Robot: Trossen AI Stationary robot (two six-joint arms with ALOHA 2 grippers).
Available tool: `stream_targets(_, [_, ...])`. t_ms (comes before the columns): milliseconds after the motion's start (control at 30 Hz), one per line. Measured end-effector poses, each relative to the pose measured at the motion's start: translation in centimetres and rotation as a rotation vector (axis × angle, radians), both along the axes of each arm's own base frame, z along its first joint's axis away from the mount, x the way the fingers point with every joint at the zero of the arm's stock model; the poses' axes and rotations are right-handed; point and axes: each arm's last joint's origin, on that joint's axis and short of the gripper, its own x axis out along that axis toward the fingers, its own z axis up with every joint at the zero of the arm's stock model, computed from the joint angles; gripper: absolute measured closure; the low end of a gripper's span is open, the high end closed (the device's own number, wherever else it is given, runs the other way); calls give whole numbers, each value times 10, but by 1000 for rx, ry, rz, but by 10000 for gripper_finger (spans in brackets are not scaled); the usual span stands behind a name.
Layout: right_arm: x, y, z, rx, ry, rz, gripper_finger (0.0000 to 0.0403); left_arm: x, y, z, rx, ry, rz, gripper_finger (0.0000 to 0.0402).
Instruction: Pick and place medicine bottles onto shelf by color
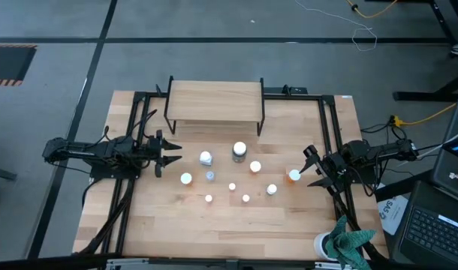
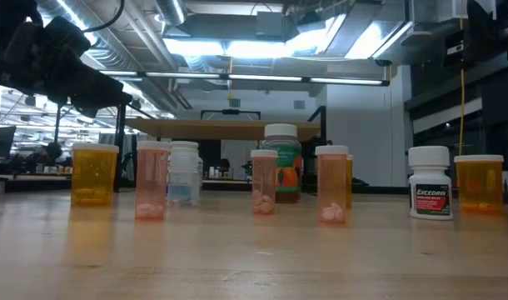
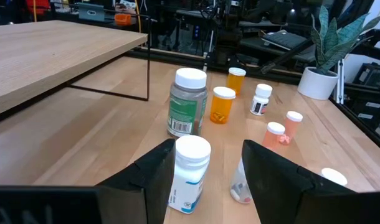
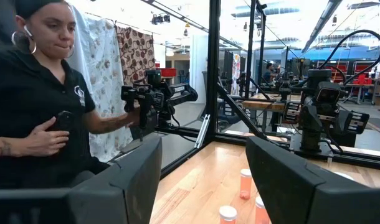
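Note:
Several white-capped medicine bottles stand upright on the table in front of the shelf [image 1: 214,101]. They include a large green one [image 1: 239,151] [image 3: 189,102], a white one with a blue label [image 1: 206,158] [image 3: 190,174], orange ones [image 1: 255,166] [image 1: 294,175] [image 3: 223,104] and small clear ones holding pink pills [image 2: 152,179]. My left gripper [image 1: 173,154] [image 3: 218,186] is open and level, just left of the white blue-labelled bottle. It touches nothing. My right gripper [image 1: 310,168] [image 4: 202,180] is open and empty, beside the rightmost orange bottle.
A green plant in a white pot stands at the table's near right corner. A laptop [image 1: 435,229] lies off the table's right side. A person [image 4: 40,99] stands beyond the table's near edge.

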Motion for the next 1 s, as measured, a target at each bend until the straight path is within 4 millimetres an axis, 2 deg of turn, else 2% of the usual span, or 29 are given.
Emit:
stream_targets(233, [0,0,0,0,0,-1,166,-1,0,13,-2,-134,0,221])
stream_targets(367, [0,0,0,0,1,0,166,-1,1,14,38,-133,53,221])
stream_targets(533, [0,0,0,0,0,0,166,0,2,9,69,-76,80,221])
stream_targets(700, [0,0,0,0,0,0,166,2,3,9,22,-62,119,221])
stream_targets(867, [0,0,0,0,0,0,166,4,5,22,23,-30,175,221])
stream_targets(1000, [0,0,0,0,0,-1,166,8,6,28,38,84,245,221])
